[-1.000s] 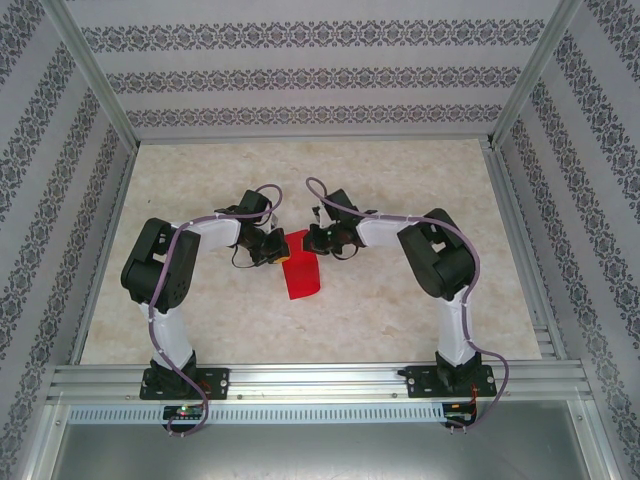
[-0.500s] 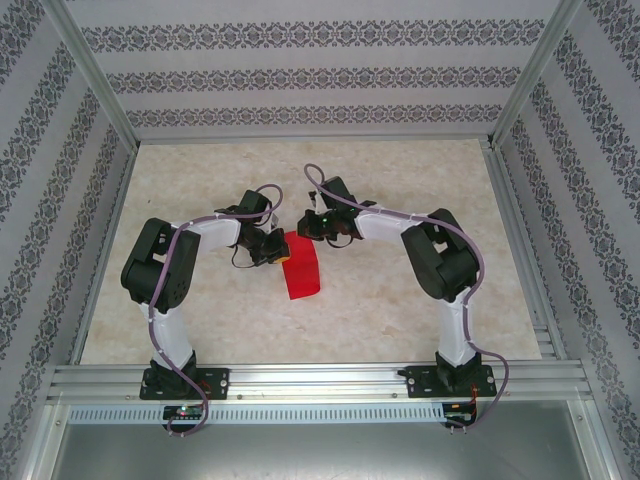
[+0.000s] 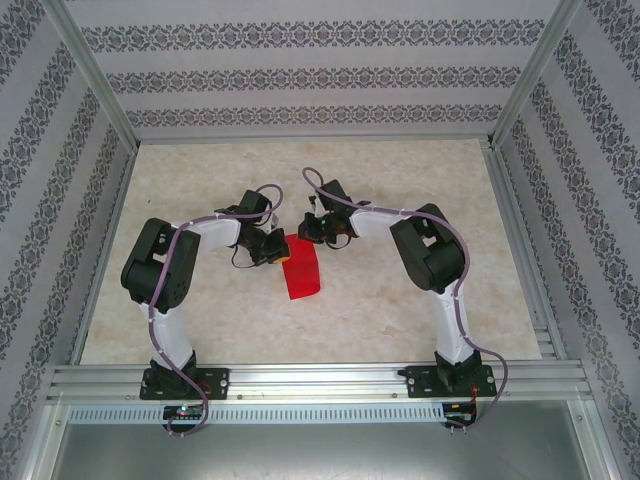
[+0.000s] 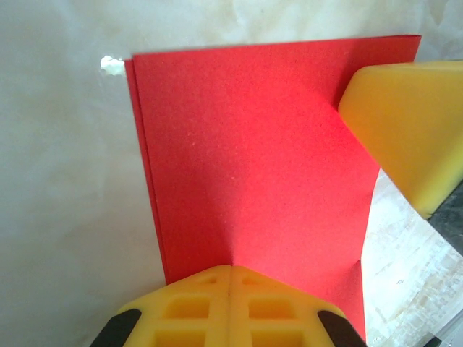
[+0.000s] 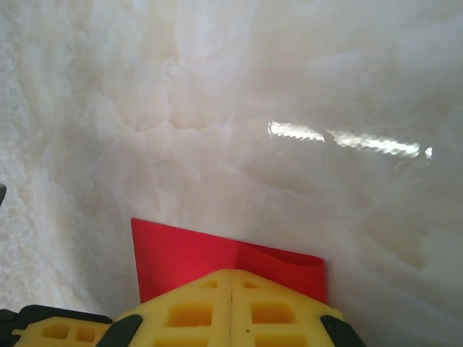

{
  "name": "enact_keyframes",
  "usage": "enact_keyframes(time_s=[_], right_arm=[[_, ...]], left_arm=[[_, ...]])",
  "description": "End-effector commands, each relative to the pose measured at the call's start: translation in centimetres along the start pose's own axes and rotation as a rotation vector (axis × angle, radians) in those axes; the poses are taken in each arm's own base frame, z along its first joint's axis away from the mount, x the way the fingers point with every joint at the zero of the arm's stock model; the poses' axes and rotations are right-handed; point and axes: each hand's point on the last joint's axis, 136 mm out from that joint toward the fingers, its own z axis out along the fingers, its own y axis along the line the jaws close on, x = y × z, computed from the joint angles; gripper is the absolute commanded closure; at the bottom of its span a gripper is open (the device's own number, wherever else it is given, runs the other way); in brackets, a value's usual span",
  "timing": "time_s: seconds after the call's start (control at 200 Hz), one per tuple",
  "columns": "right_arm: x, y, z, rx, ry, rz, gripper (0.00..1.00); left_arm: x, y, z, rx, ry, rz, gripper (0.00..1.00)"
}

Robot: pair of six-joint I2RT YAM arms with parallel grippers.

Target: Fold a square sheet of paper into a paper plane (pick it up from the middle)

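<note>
The square sheet of paper point(image 3: 303, 275) is seen lying near the middle of the table point(image 3: 400, 180), between the two arms. It is no longer a plain square but a narrower rectangle. In the left wrist view a doubled edge can be made out along its left side point(image 4: 137, 152), so it is judged to have been folded once in half. The left gripper point(image 3: 274, 252) is set at one long edge of the sheet, its yellow fingers brought together with hardly any gap between them. The tips are seen at the edge of the red paper, though it cannot be told for certain whether a sliver of it is caught between them. This placement is read as an anchor, the sheet being pinned so that it will not slide while the other arm works on it. The right gripper point(image 3: 316, 233) is placed at the far corner of the sheet, and its fingers are likewise closed together. One of its pads point(image 4: 405, 130) is seen lying over that corner from the left wrist. From the right wrist the paper edge just ahead of the tips is seen slightly curled and raised off the table point(image 5: 289, 264). From this the step in hand is judged to be flattening or creasing at that end, ahead of the corner folds a dart needs. The chief risk is judged to be the thin sheet skidding or buckling under a sideways push.
</note>
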Motion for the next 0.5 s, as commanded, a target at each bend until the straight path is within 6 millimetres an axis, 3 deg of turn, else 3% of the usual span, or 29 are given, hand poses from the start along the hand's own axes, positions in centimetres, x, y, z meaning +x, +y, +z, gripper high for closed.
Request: enact_keyframes(time_s=[0.0,0.155,0.255,0.38,0.495], right_arm=[[-1.3,-2.6,0.1,0.081,-0.036,0.032,0.98],[-3.4,-4.3,-0.9,0.139,-0.105,0.098,0.98],[-5.0,-4.0,-2.4,0.167,-0.180,0.099,0.98],[-6.3,-1.4,-5.3,0.123,-0.253,0.047,0.99],[-4.3,1.3,-6.6,0.065,-0.216,-0.027,0.99]], left_arm=[[3.8,7.9,2.3,-0.274,0.111,-0.086,1.00],[4.1,8.3,2.3,-0.281,0.116,-0.088,1.00],[4.1,8.2,2.3,-0.279,0.115,-0.088,1.00],[4.0,8.2,2.3,-0.278,0.113,-0.088,1.00],[3.9,8.0,2.3,-0.274,0.109,-0.084,1.00]])
